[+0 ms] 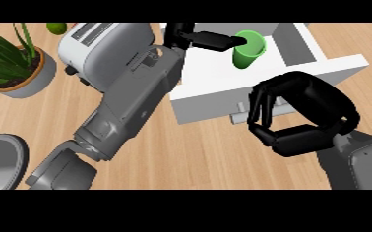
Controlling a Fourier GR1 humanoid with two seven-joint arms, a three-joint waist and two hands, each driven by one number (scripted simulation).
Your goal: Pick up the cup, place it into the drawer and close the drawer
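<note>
Wooden counter [196, 152] below. Open white drawer [218, 78] at upper right, handle [251, 114] toward the near edge. Toaster [98, 46] at upper left, partly behind the left forearm. Potted plant [22, 69] at far left, a grey container's rim [11, 162] at the lower left edge. Right hand [301, 115] low over the drawer front, fingers curled, holding nothing. Left hand [200, 39] stretched out over the drawer, fingers at the rim of the green cup [248, 50] (tilted, inside the drawer's outline). Small green thing [56, 27] at top left, too cropped to name.
</note>
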